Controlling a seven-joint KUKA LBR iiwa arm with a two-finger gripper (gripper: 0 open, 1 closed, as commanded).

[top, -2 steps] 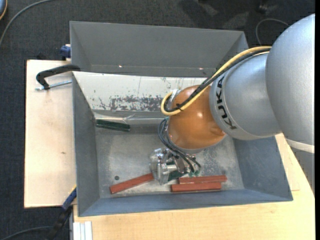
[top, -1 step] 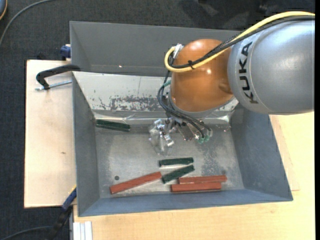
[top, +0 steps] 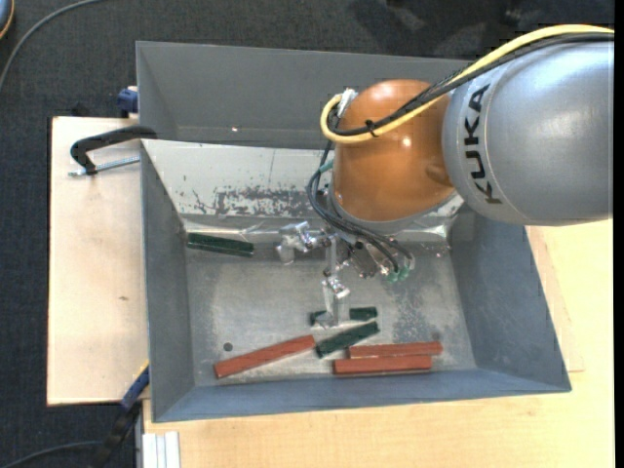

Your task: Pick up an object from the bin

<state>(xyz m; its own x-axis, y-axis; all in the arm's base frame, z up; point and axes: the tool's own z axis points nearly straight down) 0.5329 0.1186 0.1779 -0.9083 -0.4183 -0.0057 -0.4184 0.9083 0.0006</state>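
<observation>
My gripper (top: pixel 335 298) hangs below the orange cover, low over the middle of the bin floor. Just beneath its tip lies a dark green bar, its middle hidden by the gripper, its ends showing on the left (top: pixel 320 318) and on the right (top: pixel 363 313). Another dark green bar (top: pixel 347 338) lies slantwise right in front of it. The bar's left end meets a long red-brown stick (top: pixel 264 356), which runs toward the front left. I see nothing held in the gripper.
Two red-brown bars (top: pixel 388 358) lie stacked side by side along the front wall, right of centre. Another dark green bar (top: pixel 220 246) lies at the back left, near the wall. A small dark speck (top: pixel 227 348) sits on the floor at the front left.
</observation>
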